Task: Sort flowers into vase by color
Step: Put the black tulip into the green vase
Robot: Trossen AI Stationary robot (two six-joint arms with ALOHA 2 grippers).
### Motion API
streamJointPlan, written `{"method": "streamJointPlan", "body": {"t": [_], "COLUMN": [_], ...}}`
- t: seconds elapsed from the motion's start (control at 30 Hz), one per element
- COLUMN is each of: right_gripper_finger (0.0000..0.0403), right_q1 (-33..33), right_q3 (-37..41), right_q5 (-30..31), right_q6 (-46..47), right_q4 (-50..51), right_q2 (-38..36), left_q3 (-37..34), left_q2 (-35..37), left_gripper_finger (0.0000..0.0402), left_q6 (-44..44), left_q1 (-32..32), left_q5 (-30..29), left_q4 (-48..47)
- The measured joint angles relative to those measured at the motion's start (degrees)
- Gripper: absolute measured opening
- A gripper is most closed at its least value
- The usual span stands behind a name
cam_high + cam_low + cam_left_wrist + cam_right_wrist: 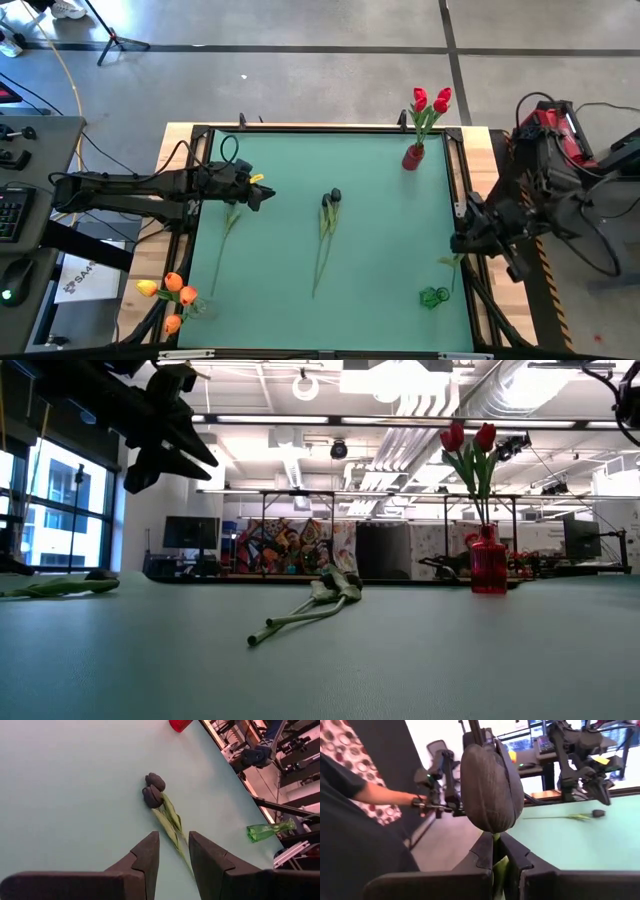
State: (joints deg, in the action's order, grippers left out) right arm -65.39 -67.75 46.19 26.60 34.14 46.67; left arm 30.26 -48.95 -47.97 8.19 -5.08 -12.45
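My right gripper (496, 840) is shut on a dark tulip whose bud (492, 790) stands just past the fingertips; in the high view it hovers at the table's right edge (458, 240), a little beyond a green vase (435, 297). Two dark tulips (330, 200) lie side by side at mid-table, stems toward the near edge. A third dark tulip (580, 816) lies flat under my left gripper (264, 196), which is open in the air (173, 855) and holds nothing. Red tulips (430, 100) stand in a red vase (413, 157). Orange tulips (170, 293) sit at the near left corner. My right gripper pinches the dark tulip's green stem (500, 867) between its two fingers, right below the bud. The flower is lifted clear of the table. Its stem and leaves (450, 262) trail from the fingers toward the near edge.
A black frame (452, 180) rims the green table top. A person's arm (380, 795) and dark clothing show beyond the table's left side in the right wrist view. Open mat lies between the mid-table tulips and the right-hand vases.
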Motion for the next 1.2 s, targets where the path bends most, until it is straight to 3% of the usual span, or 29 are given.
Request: {"method": "streamJointPlan", "body": {"t": [0.5,0.73,0.93,1.2], "right_gripper_finger": [0.0,0.0,0.0019,0.0095], "right_q1": [-6.5,-6.7,-6.7,-6.7], "right_q3": [0.0,0.0,0.0,0.0], "right_q5": [11.0,12.2,12.3,7.4], "right_q6": [2.1,6.3,15.1,35.0], "right_q4": [2.0,3.5,7.5,20.9], "right_q2": [5.4,9.0,10.2,10.3], "left_q3": [0.0,0.0,0.0,0.0], "left_q2": [0.0,0.0,0.0,0.0], "left_gripper_finger": [0.0092,0.0092,0.0092,0.0092], "left_q6": [-0.5,-1.0,-3.6,-3.8], "left_q1": [0.0,0.0,0.0,0.0], "left_q5": [-1.4,-1.5,-3.1,-4.0], "left_q4": [0.1,0.1,-0.1,-0.1]}}
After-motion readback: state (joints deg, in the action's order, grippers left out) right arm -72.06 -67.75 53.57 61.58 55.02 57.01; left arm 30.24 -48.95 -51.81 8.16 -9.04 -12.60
